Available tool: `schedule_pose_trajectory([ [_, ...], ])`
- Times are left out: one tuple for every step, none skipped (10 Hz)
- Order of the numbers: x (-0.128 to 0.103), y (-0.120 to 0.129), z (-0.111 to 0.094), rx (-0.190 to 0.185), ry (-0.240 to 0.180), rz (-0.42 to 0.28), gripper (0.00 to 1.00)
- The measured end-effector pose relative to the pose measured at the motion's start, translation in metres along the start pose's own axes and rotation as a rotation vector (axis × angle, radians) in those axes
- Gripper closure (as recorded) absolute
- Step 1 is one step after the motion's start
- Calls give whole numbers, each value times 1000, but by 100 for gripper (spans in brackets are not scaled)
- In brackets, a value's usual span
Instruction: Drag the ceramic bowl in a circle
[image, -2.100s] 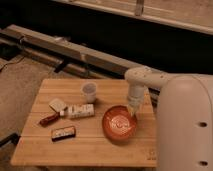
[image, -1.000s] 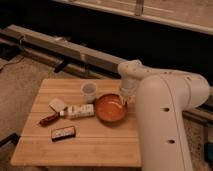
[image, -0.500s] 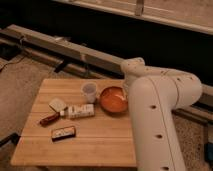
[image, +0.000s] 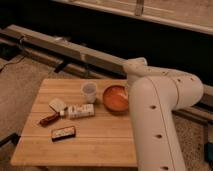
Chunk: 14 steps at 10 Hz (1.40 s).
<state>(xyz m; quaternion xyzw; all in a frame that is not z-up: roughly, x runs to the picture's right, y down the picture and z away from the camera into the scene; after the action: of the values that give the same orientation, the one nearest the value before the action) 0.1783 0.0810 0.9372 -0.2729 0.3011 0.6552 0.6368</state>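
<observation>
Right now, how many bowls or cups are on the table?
2. The ceramic bowl sits right rear on the table; the plastic cup stands just left of it. The arm hides the tool by the bowl's right rim, perhaps more.

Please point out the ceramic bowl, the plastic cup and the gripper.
ceramic bowl (image: 115, 98): camera view, inner bottom.
plastic cup (image: 89, 94): camera view, side wall.
gripper: camera view, hidden behind the arm (image: 155, 110) beside the bowl's right rim.

Obstacle cup (image: 89, 92) beside bowl (image: 116, 98); hand behind arm (image: 155, 100)
</observation>
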Motion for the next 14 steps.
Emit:
schedule_pose_trajectory([
  [0,0,0,1,1,-1,100],
  [0,0,0,2,1,-1,100],
  [0,0,0,0,1,-1,100],
  [0,0,0,0,0,-1,100],
  [2,-3,0,-7,-2,7,100],
  [9,-13,-3,-40,4,20,100],
  [20,-34,-7,-83,3,23,100],
  [29,-49,-10,-111,3,26,100],
  [41,-69,-13,-148,-1,26,100],
  [53,-90,-17,-181,-5,28,100],
  [61,-103,-20,-204,-7,23,100],
  [66,-110,-22,-215,-7,15,100],
  [73,-114,-24,-227,-6,-10,100],
  [75,-112,-25,-233,-5,-31,100],
])
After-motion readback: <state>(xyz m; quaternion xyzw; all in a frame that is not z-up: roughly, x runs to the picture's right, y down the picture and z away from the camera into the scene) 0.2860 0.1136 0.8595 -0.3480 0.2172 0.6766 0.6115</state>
